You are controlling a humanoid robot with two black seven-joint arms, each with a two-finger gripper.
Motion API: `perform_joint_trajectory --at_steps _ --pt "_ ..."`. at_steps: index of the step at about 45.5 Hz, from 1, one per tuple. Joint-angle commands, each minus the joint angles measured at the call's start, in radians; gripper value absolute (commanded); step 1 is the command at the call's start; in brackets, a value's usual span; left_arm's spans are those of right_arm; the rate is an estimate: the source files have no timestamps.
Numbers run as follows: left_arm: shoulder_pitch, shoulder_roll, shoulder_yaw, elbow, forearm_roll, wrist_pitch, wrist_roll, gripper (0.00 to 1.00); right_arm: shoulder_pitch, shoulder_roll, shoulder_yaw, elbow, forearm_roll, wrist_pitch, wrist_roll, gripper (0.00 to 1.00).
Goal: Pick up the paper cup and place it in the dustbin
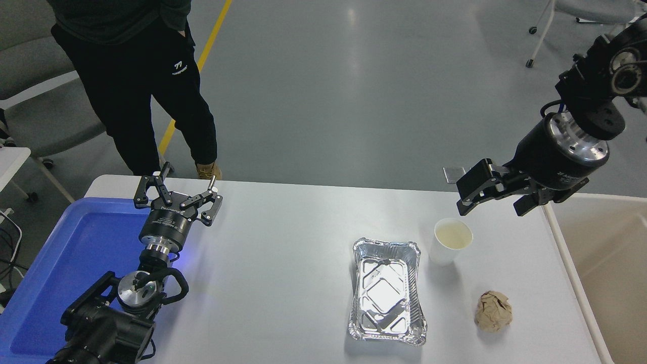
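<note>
Nearest to me, the left gripper [178, 194] is sitting parked at the lower left, its fingers [214, 201] spread apart with nothing between them, hanging over the inner edge of the blue tray [60, 263] at the left end of the bench [283, 263]. Toward the right, a crumpled brown paper ball [493, 311] is lying near the front edge, and a rectangular foil tray [387, 289] is sitting to its left, apart from it. Just beyond the foil tray's far right corner, the paper cup [450, 241] is standing upright on the bench, mouth up, showing a pale cream inside. The dustbin [571, 268] is standing off the bench's right end, well apart from the cup. Above and slightly behind the cup, the right gripper [493, 194] is hovering with its fingers [472, 182] parted and empty, not touching the cup. At the far left corner of the bench, a person in dark trousers [136, 86] is standing on the grey floor.
</note>
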Motion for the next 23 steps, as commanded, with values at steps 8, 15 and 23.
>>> perform_joint_trajectory --at_steps 8,15,23 --pt "0.000 0.000 0.000 0.000 0.000 0.000 0.000 0.99 -0.159 0.010 0.042 -0.124 -0.164 -0.104 0.000 1.00" --pt "0.000 0.000 0.000 0.000 0.000 0.000 0.000 0.99 -0.323 0.043 0.131 -0.295 -0.211 -0.117 0.002 1.00" --pt "0.000 0.000 0.000 0.000 0.000 0.000 0.000 0.99 -0.524 0.062 0.240 -0.473 -0.279 -0.150 0.002 1.00"
